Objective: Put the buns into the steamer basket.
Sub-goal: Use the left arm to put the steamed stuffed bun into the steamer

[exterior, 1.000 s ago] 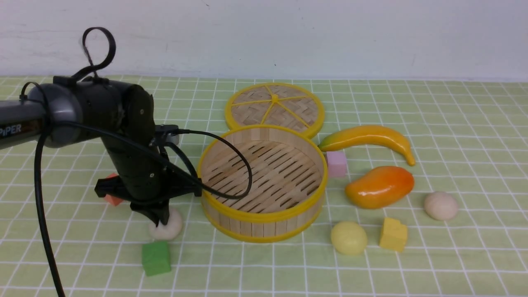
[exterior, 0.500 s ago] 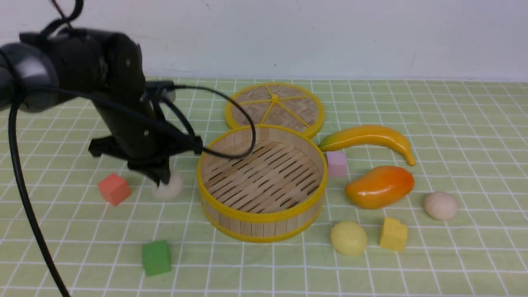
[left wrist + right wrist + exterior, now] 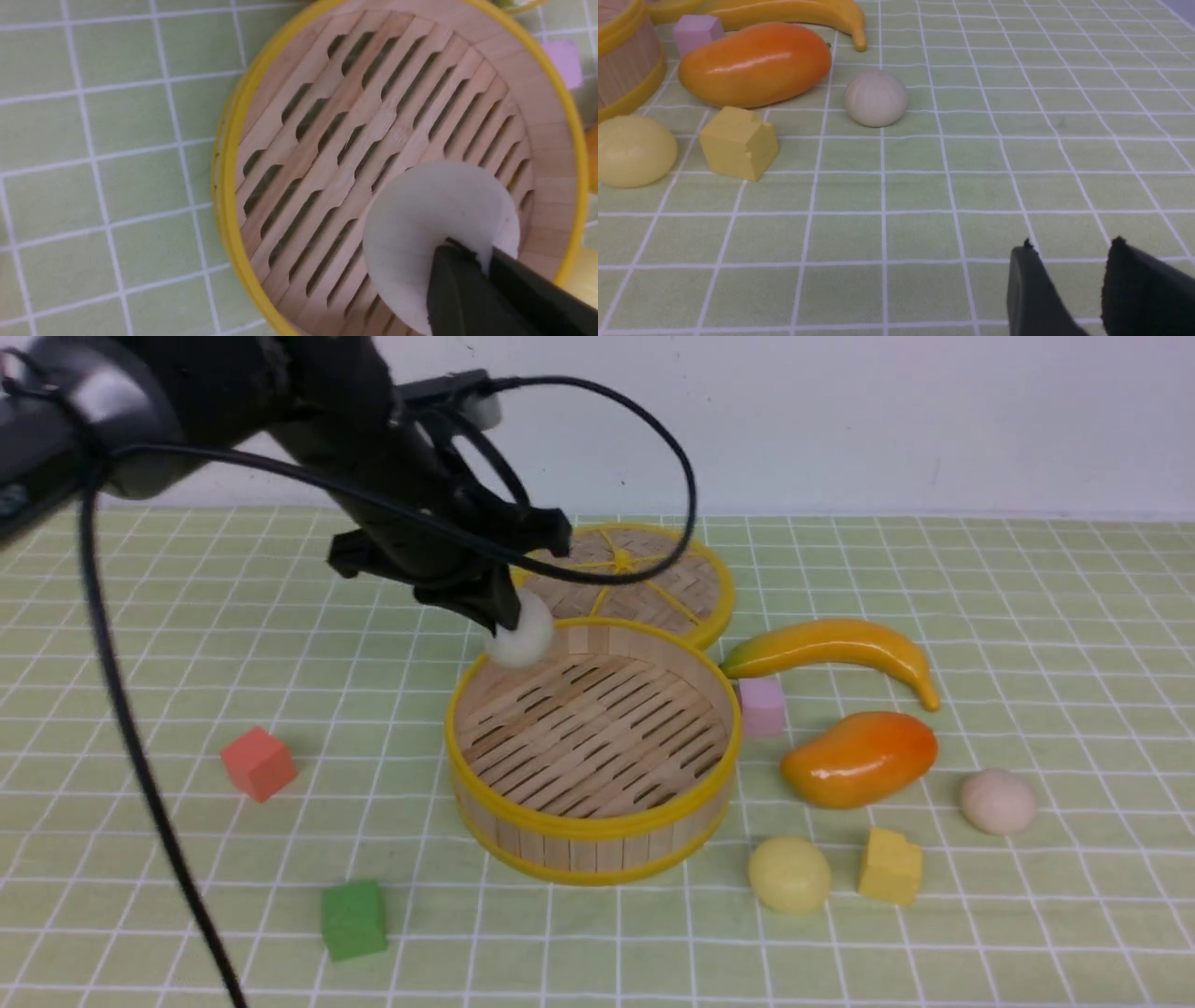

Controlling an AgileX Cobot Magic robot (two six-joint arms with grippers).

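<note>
My left gripper [image 3: 504, 616] is shut on an off-white bun [image 3: 519, 635] and holds it in the air over the far left rim of the steamer basket [image 3: 594, 821]. In the left wrist view the bun [image 3: 434, 214] hangs above the basket's slatted floor [image 3: 336, 140], pinched at its edge. A pale yellow bun [image 3: 789, 873] and a beige bun [image 3: 998, 801] lie on the cloth right of the basket; they also show in the right wrist view [image 3: 633, 150] [image 3: 876, 98]. My right gripper [image 3: 1069, 261] is open and empty, low over the cloth.
The woven lid [image 3: 624, 579] lies behind the basket. A banana [image 3: 831, 649], pink cube [image 3: 762, 706], mango [image 3: 859, 758] and yellow cube [image 3: 890, 866] lie to the right. A red cube [image 3: 259, 763] and green cube [image 3: 353, 918] lie to the left.
My left gripper has lifted the off-white bun off the cloth left of the basket and carried it up and right, over the basket's far left rim.
</note>
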